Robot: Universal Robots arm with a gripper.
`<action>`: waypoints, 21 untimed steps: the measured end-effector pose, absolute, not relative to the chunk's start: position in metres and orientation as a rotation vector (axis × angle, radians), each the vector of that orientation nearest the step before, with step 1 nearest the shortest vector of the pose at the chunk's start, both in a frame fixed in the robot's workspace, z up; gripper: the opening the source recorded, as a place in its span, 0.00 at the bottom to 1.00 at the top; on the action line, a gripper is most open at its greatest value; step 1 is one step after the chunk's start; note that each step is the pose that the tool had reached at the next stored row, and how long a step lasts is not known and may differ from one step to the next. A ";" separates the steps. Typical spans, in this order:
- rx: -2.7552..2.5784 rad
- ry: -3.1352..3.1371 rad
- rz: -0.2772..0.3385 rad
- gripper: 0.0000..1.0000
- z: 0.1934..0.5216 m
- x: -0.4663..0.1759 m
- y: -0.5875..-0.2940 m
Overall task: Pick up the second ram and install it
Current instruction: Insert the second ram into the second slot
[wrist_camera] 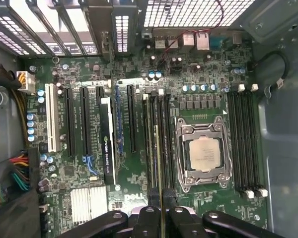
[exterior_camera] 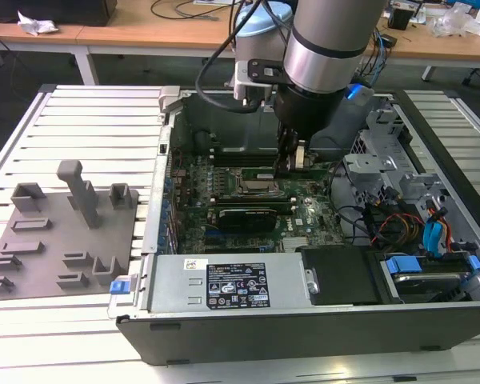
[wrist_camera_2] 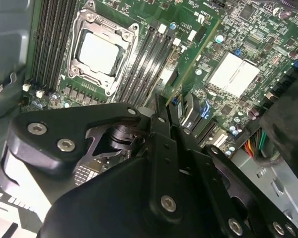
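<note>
My gripper (exterior_camera: pixel 290 164) is down inside the open computer case, over the motherboard (exterior_camera: pixel 304 212). It is shut on the second ram (wrist_camera: pixel 158 158), a thin green stick seen edge-on between the fingertips (wrist_camera: pixel 148 218). In the second wrist view the ram (wrist_camera_2: pixel 196 54) slants away from the gripper (wrist_camera_2: pixel 173 111) above the board. The stick hangs in line with the black memory slots (wrist_camera: pixel 167 144) beside the processor socket (wrist_camera: pixel 203 153). Whether its lower edge touches a slot cannot be told.
More memory slots (wrist_camera: pixel 246 144) lie on the socket's other side. A black card (wrist_camera: pixel 107 144) stands in an expansion slot nearby. The power supply (exterior_camera: pixel 224 284) lines the case front, with drive bays and cables (exterior_camera: pixel 408 224) at the exterior view's right. A grey fixture plate (exterior_camera: pixel 60 232) sits outside.
</note>
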State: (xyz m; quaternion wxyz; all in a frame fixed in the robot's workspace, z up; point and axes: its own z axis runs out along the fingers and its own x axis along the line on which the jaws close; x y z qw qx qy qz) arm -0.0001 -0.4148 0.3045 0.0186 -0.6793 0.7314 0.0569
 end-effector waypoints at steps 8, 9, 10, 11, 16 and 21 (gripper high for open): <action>-2.109 2.271 0.177 0.14 0.291 0.000 -0.412; -2.109 2.271 0.176 0.14 0.291 0.000 -0.411; -2.109 2.271 0.176 0.14 0.290 0.000 -0.408; -2.109 2.271 0.177 0.14 0.290 0.000 -0.406; -2.109 2.271 0.177 0.14 0.285 0.000 -0.399; -2.109 2.271 0.177 0.14 0.275 0.000 -0.399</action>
